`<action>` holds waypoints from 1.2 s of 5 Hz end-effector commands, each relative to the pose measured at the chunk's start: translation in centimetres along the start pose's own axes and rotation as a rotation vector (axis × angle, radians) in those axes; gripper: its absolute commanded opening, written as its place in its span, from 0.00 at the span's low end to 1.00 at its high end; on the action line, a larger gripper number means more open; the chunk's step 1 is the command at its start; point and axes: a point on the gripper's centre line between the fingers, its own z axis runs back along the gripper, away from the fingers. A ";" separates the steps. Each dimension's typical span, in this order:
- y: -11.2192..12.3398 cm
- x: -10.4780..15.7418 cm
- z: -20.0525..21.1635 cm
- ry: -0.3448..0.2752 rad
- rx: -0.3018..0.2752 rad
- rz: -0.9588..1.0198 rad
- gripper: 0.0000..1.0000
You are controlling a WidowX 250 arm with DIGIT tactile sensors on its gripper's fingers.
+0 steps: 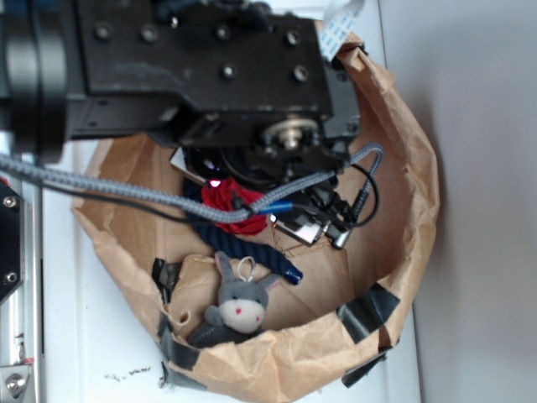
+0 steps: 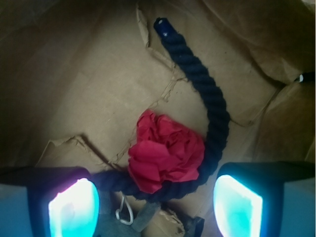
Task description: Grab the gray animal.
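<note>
The gray animal (image 1: 237, 304) is lying against the paper bag's (image 1: 411, 168) near wall, soft and light; its plump head is looking easiest to pinch. The gripper (image 2: 155, 200) is hanging spread over the red paper ball (image 2: 165, 155) and navy rope (image 2: 212, 103). The wrist view is catching only its metal ring (image 2: 124, 212) and some gray fabric.
</note>
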 end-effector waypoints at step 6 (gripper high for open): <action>-3.6 0.5 -2.5 0.124 -0.087 0.114 1.00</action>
